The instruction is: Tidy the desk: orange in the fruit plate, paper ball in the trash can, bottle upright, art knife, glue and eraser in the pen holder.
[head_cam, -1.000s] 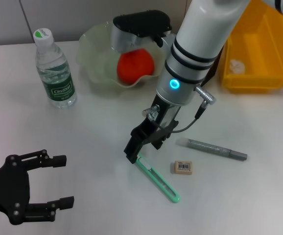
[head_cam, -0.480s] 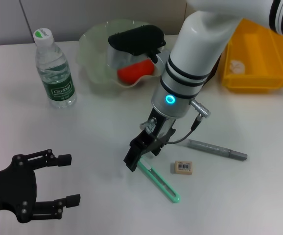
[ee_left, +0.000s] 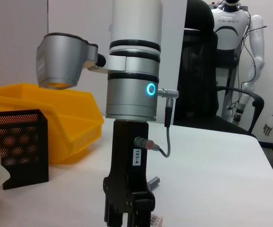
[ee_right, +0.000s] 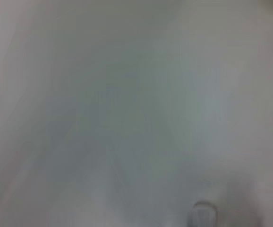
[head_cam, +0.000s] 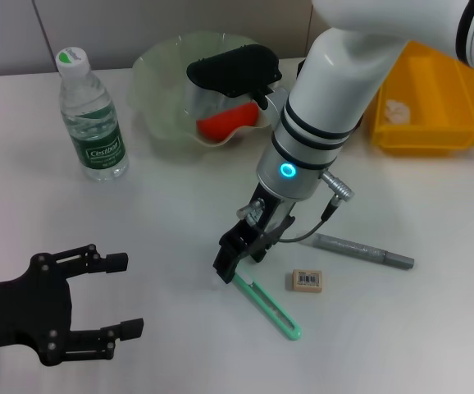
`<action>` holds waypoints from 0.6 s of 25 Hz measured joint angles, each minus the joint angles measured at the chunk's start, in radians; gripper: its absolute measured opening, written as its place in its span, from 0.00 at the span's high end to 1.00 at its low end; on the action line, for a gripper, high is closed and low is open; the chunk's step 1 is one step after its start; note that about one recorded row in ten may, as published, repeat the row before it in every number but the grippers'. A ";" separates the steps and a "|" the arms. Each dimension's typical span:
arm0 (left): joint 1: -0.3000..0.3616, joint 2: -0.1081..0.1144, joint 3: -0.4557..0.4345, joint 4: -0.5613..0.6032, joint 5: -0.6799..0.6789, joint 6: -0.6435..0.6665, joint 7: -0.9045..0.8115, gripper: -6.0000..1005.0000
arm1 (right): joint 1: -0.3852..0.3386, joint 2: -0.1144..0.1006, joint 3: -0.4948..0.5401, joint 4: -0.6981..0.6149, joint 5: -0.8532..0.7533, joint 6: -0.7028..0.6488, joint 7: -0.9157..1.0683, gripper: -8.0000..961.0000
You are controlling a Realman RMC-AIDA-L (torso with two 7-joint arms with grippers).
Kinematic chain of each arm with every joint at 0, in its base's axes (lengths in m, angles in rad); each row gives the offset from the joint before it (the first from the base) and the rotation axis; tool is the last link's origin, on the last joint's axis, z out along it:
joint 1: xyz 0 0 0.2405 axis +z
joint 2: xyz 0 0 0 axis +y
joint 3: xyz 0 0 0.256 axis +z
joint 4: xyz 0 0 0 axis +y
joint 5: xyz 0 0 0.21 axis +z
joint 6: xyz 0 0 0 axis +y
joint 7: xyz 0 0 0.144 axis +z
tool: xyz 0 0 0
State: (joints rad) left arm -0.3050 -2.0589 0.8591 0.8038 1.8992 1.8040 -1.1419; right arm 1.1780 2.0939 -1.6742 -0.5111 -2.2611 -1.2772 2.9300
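Art knife point(head_cam: 266, 301), green, lies flat on the desk point(head_cam: 171, 213) near its front edge, and the right gripper point(head_cam: 230, 264) stands down over the knife's far end; its fingers are apart. Since a second ago the right arm has leaned lower and its gripper has crept slightly nearer the knife, while the left gripper point(head_cam: 114, 295), fingers apart, has slid to the right at the front left. The eraser point(head_cam: 305, 280) sits just beside the knife and the grey glue point(head_cam: 365, 251) lies near behind it. The orange point(head_cam: 229, 121) rests in the plate point(head_cam: 159, 90), the bottle point(head_cam: 92, 115) upright at the left. Bare desk spreads between the two grippers
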 joint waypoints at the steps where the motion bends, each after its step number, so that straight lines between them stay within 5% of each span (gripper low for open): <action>1: -0.001 0.000 0.000 0.000 0.000 -0.001 0.000 0.18 | 0.000 0.000 0.000 0.000 0.000 0.000 0.000 0.26; 4: -0.002 -0.001 0.000 0.000 0.000 -0.007 0.000 0.18 | 0.000 0.000 -0.010 0.000 0.014 -0.002 -0.005 0.28; 9: -0.010 -0.001 0.000 -0.015 0.000 -0.011 0.001 0.18 | 0.001 0.000 -0.072 -0.001 0.062 0.009 -0.014 0.51; 15: -0.026 -0.003 0.000 -0.036 0.000 -0.019 0.003 0.18 | 0.004 0.000 -0.081 0.006 0.061 0.013 -0.015 0.61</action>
State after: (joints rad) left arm -0.3308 -2.0620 0.8590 0.7679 1.8991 1.7850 -1.1388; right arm 1.1819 2.0939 -1.7552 -0.5055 -2.2003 -1.2646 2.9153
